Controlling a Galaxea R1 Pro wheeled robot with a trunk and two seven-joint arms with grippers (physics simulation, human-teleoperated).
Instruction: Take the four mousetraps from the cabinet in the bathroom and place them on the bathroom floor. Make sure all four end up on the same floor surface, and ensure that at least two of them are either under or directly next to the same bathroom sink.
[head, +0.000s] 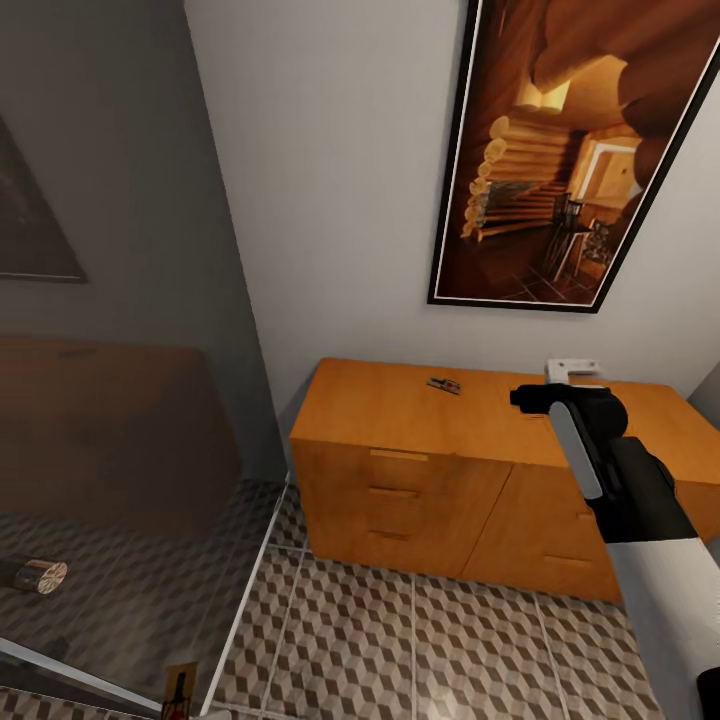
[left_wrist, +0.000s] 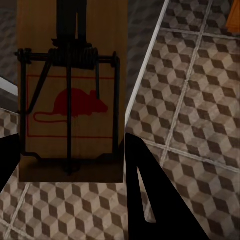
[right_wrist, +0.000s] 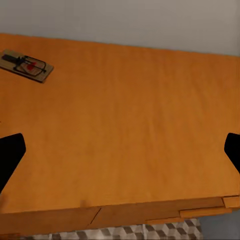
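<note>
A framed cabin painting (head: 575, 150) hangs on the pale wall (head: 340, 180).

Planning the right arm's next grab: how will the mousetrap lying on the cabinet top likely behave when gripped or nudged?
The mousetrap looks like a thin flat board, so probably stiff and light. Lying flush on the smooth cabinet top, it may slide rather than tip or roll. Its wire parts could snag a fingertip.

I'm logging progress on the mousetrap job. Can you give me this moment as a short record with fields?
left tool: shut on a mousetrap, held above the tiled bathroom floor
right tool: open, over the cabinet top
cabinet: orange-brown wood, against the wall, drawers shut
second mousetrap: lying flat on the cabinet top, untouched
wall: framed picture above the cabinet
</note>
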